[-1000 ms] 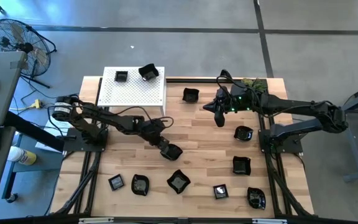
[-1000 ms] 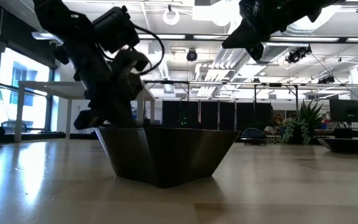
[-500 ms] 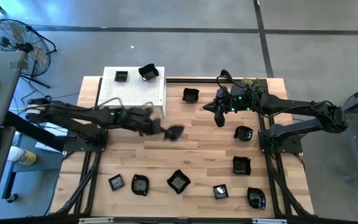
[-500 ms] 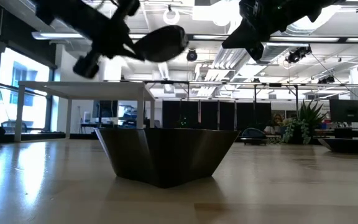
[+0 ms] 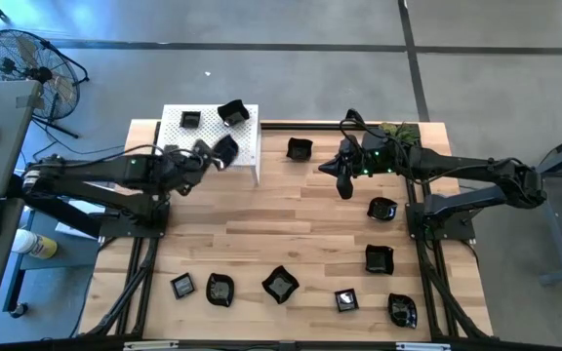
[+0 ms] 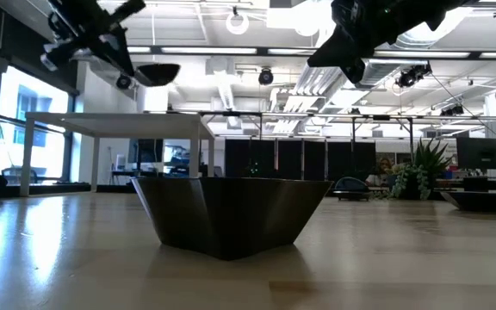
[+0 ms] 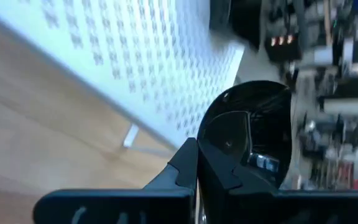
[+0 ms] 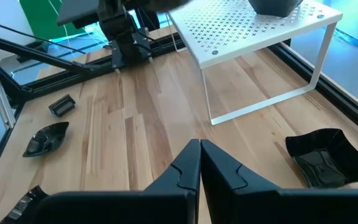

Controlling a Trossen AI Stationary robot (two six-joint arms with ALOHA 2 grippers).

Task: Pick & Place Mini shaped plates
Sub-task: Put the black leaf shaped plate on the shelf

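Note:
Several small glossy black mini shaped plates lie on the wooden table, among them one (image 5: 300, 149) at the far middle and one (image 5: 280, 284) near the front edge. Two more (image 5: 190, 119) (image 5: 232, 112) sit on the white perforated stand (image 5: 198, 144) at the far left. My left gripper (image 5: 212, 154) is shut on a round black plate (image 5: 225, 148), held in the air over the stand's near edge. My right gripper (image 5: 343, 185) hovers shut and holds nothing, above the table's far right part. My left gripper pinches the round plate's rim (image 7: 211, 138) between its two fingers, on the side nearest the arm. The fingers come from the table's left, slanting downward. The plate (image 6: 156, 73) is lifted clear, its hollow side up, jutting out beyond the fingertips.
More plates lie along the near edge (image 5: 181, 286) (image 5: 220, 290) (image 5: 346, 299) (image 5: 402, 310) and at the right (image 5: 382, 209) (image 5: 379, 258). One angular plate (image 6: 231, 211) fills the low view's foreground. A green plant sprig (image 5: 398, 130) lies at the far right. The table's middle is bare wood.
My left gripper has risen from the table's middle with the round plate and drawn back toward the far left, up to the white stand, rolling its wrist on the way. The plate has gone from resting on the table to being lifted clear.

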